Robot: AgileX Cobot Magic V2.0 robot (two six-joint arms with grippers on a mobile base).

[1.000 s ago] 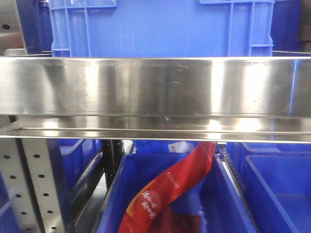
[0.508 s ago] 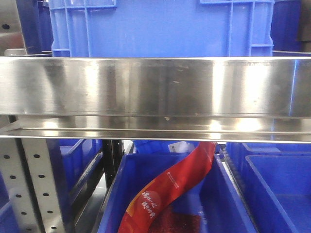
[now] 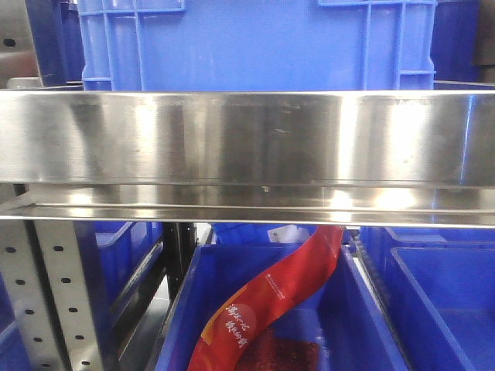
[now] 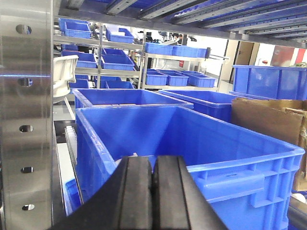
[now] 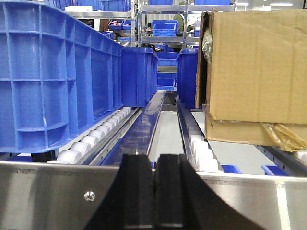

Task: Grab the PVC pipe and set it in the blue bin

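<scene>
Behind the steel shelf rail (image 3: 247,139) sits a large blue bin (image 3: 255,42); below the rail, another bin (image 3: 263,309) holds a red packet (image 3: 271,297) with white print too small for us to read. We see no PVC pipe in any of the 3 views, so it has yet to be found. Our left gripper (image 4: 152,196) has its fingers pressed together, empty, before an open blue crate (image 4: 192,139). Our right gripper (image 5: 154,191) is likewise closed on nothing, near a roller lane (image 5: 96,136) and cardboard box (image 5: 254,67), probably parked for travel.
</scene>
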